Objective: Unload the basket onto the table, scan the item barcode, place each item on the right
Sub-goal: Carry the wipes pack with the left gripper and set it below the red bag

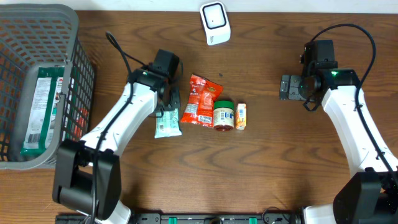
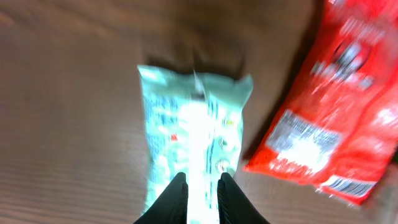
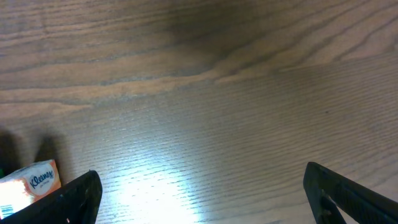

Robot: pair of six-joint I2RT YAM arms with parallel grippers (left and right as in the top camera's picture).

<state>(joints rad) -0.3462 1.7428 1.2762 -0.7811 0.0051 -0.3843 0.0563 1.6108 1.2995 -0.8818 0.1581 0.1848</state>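
Left pincer (image 2: 203,179) is nearly shut above the mint-green packet (image 2: 193,118), lying on the tabletop (image 1: 267,162) beside a red pouch (image 2: 336,112). Right pincer (image 3: 200,172) hangs wide open. I'd lift gently, then face its barcode to the white scanner (image 1: 215,23).

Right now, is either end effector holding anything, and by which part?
Left end effector holds nothing, hovering over the pale green packet; right end effector holds nothing.

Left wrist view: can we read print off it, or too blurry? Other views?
Left wrist: blurred throughout, mint packet blown out down its middle, red packet print smeared. Right wrist: sharp grain, glare patch on the table. Overhead: sharp, evenly lit.
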